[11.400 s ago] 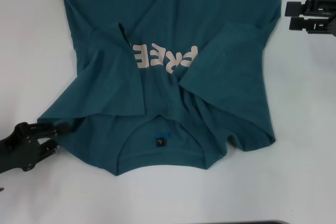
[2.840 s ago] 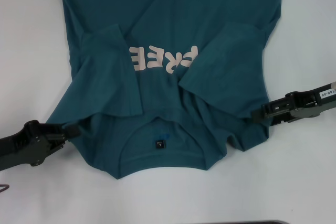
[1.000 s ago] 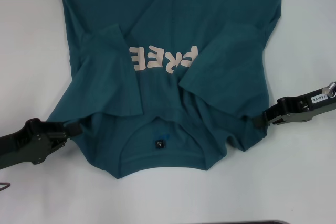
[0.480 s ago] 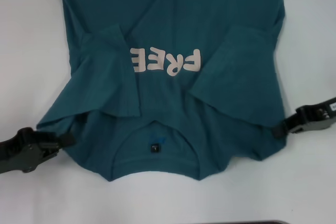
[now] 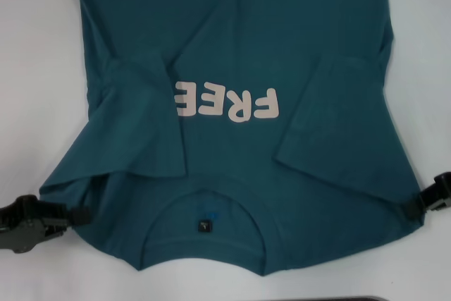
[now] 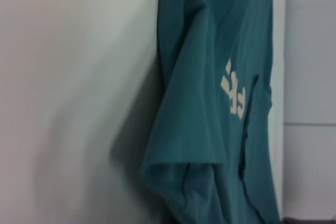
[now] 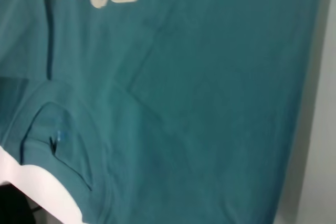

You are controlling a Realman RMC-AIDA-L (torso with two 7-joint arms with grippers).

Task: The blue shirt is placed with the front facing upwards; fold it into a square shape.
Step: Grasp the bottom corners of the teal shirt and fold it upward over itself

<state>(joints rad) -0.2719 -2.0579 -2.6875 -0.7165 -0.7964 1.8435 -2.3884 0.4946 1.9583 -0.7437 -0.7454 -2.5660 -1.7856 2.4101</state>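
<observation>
The blue shirt [image 5: 232, 33] lies front up on the white table, collar toward me, with its pale "FREE" lettering [image 5: 225, 103] mostly showing and a small dark neck tag [image 5: 204, 227] inside the collar. Both short sleeves are folded inward over the chest, the left sleeve [image 5: 141, 118] and the right sleeve [image 5: 338, 125]. My left gripper [image 5: 76, 215] is shut on the shirt's near left shoulder corner. My right gripper [image 5: 414, 208] is shut on the near right shoulder corner, at the picture's edge. The wrist views show only the shirt cloth [image 6: 210, 103] [image 7: 210, 103], not the fingers.
The white table [image 5: 35, 68] shows on both sides of the shirt. A dark strip [image 5: 317, 299] runs along the near edge of the view. The shirt's hem end runs out of view at the far side.
Both grippers have drawn apart and toward me, dragging the shoulder corners along. The shirt's near edge is now stretched wider and flatter, and the right sleeve no longer covers the lettering.
</observation>
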